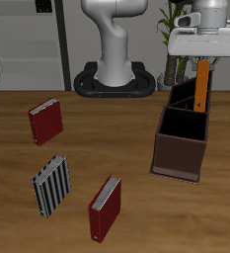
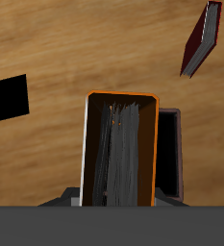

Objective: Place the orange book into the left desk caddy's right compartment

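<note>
Orange book (image 1: 201,86) pinched upright in the jaws, over the left desk caddy (image 1: 182,133); no lettering readable

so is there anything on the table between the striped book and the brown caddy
Only bare wood and one dark red book, a little nearer the table's front edge than the striped book; the stretch next to the left desk caddy is bare. The exterior view shows this.

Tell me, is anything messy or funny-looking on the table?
Nothing is broken or spilled. The two dark red books and the striped book lie scattered at different angles. The orange book hangs upright in the gripper over the caddy, not yet fully in.
</note>
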Robot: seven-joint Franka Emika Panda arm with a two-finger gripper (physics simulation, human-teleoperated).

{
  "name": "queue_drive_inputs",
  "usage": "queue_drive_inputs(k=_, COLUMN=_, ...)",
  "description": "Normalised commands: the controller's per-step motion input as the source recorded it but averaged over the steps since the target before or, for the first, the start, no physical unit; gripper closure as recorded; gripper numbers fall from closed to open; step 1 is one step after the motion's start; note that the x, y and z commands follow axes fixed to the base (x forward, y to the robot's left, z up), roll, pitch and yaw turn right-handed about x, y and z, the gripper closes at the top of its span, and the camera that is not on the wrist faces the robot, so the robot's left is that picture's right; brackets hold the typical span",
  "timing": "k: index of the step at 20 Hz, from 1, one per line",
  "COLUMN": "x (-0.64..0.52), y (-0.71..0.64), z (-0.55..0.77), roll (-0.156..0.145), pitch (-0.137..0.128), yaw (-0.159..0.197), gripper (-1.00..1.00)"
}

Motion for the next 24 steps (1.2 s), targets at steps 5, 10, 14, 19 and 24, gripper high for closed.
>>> queue_drive_inputs(k=5, x=0.06, y=-0.11, z=-0.03, roll=-0.019, pitch=-0.007, yaw=0.000, gripper=1.00)
queue_drive_inputs(k=10, x=0.06, y=-0.12, z=-0.15, roll=-0.016, pitch=0.027, yaw=-0.020, gripper=1.00)
queue_drive_inputs(k=14, x=0.11, y=-0.10, z=-0.23, roll=-0.015, pitch=0.023, yaw=0.012, gripper=1.00)
queue_drive_inputs(k=19, x=0.07, y=-0.04, z=-0.26, roll=0.000, pitch=0.043, yaw=-0.011, gripper=1.00)
queue_drive_inputs(k=24, x=0.04, y=0.03, z=-0.21, roll=0.015, pitch=0.020, yaw=0.006, gripper=1.00)
